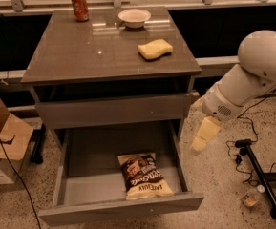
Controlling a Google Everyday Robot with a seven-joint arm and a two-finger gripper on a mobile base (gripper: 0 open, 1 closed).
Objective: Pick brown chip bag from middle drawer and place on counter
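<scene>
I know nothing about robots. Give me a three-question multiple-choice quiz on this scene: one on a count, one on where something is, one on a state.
1. How many things sit on the counter?
A) one B) three C) five
2. Where is the chip bag?
A) on the counter B) on the floor C) in the middle drawer
3. What state is that drawer in?
A) pulled open B) shut C) lifted out

Key:
1 B: a can, a bowl and a sponge are there.
2 C: the bag lies near the drawer's front.
3 A: its inside shows. The pincer hangs to its right, outside it and apart from the bag.
</scene>
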